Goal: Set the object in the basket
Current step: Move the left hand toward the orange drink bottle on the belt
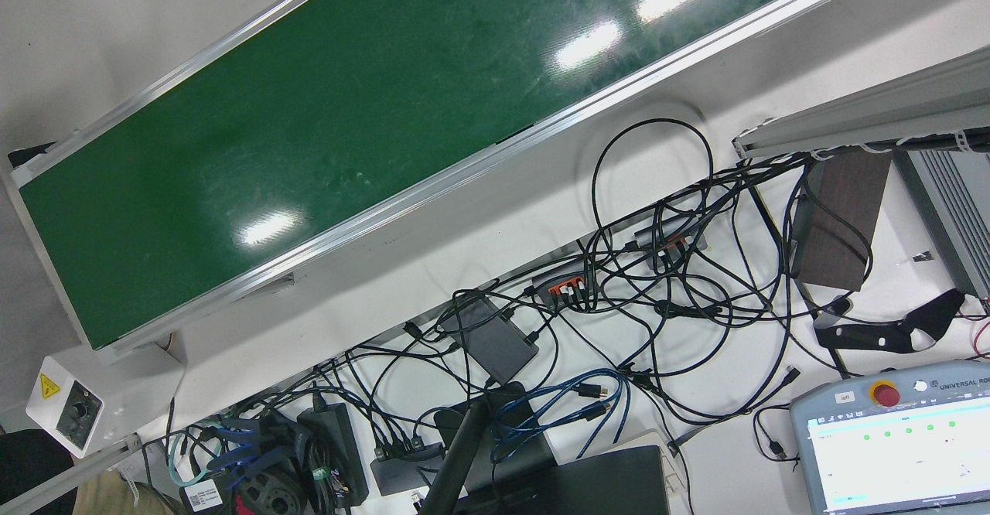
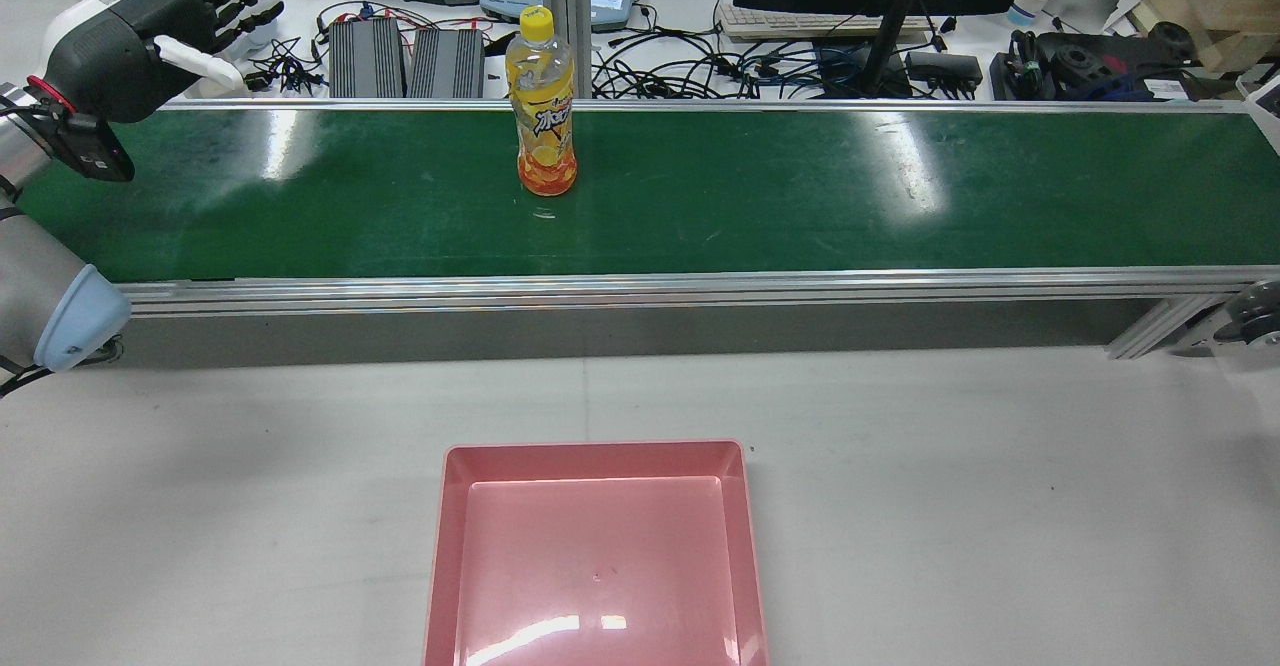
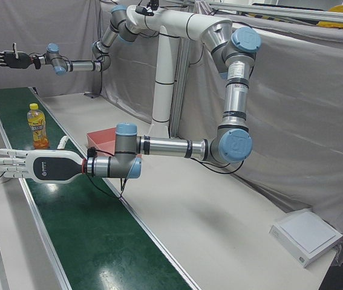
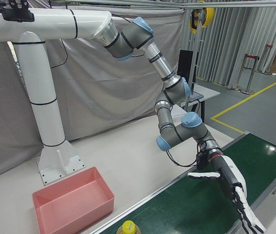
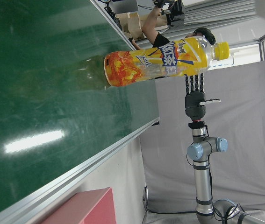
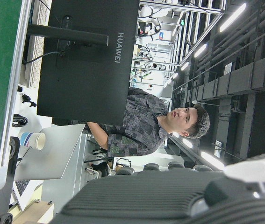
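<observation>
The orange drink bottle stands upright with its yellow cap on, alone on the green conveyor belt, well apart from my left hand, which hovers empty with fingers spread over the belt's left end, and from the empty pink basket on the desk nearer my base. It looks mostly empty, so I judge it light, tall and tippy, its smooth plastic label slippery; I would wrap the label band at mid-height. My right hand is likewise empty, fingers spread, far down the belt.
</observation>
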`<state>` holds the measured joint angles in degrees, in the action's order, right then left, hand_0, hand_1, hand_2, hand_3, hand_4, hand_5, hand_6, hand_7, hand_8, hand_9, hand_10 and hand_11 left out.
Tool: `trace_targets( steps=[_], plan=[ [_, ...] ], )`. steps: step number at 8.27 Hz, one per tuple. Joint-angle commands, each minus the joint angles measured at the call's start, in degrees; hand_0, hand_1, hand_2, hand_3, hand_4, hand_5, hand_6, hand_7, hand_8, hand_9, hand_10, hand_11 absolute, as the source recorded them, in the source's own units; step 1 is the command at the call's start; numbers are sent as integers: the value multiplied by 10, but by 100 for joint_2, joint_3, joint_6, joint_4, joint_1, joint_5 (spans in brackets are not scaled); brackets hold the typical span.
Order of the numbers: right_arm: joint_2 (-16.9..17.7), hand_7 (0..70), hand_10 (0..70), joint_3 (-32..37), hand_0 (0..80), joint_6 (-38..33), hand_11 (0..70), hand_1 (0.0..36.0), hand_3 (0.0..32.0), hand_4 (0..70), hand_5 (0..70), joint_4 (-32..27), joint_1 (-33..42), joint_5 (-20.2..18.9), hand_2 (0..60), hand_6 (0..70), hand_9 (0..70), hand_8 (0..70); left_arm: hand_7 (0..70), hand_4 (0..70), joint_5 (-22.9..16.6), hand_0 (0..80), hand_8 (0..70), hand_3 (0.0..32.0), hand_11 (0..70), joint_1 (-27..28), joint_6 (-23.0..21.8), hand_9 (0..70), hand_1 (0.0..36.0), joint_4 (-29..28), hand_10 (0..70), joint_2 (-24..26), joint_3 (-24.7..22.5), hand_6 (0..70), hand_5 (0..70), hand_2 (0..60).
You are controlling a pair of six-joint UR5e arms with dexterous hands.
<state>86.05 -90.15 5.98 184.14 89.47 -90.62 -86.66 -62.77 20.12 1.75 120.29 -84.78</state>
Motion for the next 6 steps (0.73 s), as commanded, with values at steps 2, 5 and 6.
trace_targets(
  steps=[2,5,6],
  plan=[
    [0,0,0,-3,0,0,0,0,0,0,0,0,0,0,0,0,0,0,0,118,0,546,23,0,75,80,9,54,75,1,41,29,6,0,51,0],
    [0,0,0,-3,0,0,0,0,0,0,0,0,0,0,0,0,0,0,0,115,9,540,24,0,73,274,45,56,71,36,40,232,15,0,48,0],
    [9,0,0,-3,0,0,0,0,0,0,0,0,0,0,0,0,0,0,0,112,9,537,26,0,71,274,149,58,71,79,39,249,23,0,47,0]
  ],
)
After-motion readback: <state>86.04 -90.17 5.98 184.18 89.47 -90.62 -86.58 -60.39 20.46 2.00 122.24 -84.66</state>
